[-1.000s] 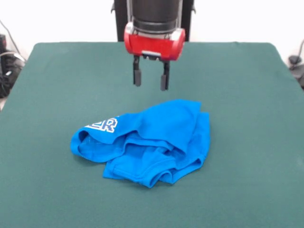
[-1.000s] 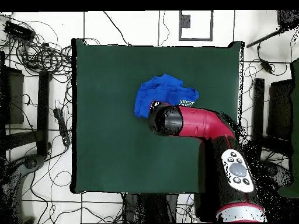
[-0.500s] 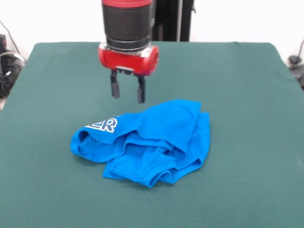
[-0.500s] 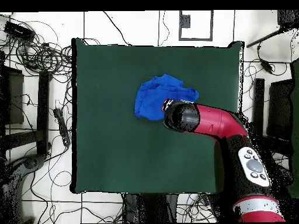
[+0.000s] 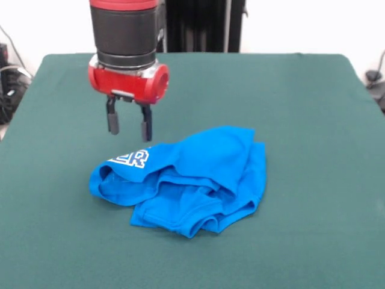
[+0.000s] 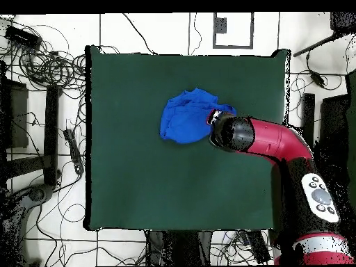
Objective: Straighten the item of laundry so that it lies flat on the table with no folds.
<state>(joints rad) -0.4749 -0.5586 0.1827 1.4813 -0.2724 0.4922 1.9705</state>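
Note:
A bright blue T-shirt (image 5: 192, 180) lies crumpled in a heap on the dark green table (image 5: 313, 108), its cloth folded over itself. White block lettering (image 5: 131, 158) shows at the heap's left end in the front view. My gripper (image 5: 129, 125) hangs open just above and behind that lettered end, with nothing between its fingers and clear of the cloth. In the overhead view the shirt (image 6: 184, 119) lies near the table's middle, and the red arm's end (image 6: 233, 133) covers its right edge, hiding the gripper.
Green cloth (image 6: 139, 181) spreads wide on every side of the shirt. Cables and stands (image 6: 49, 76) lie on the floor around the table. The red arm (image 6: 292, 167) reaches in over the table's right side in the overhead view.
My gripper has moved left in the front view and come lower, from behind the shirt's middle to its lettered end. It has stayed open. The shirt has not moved.

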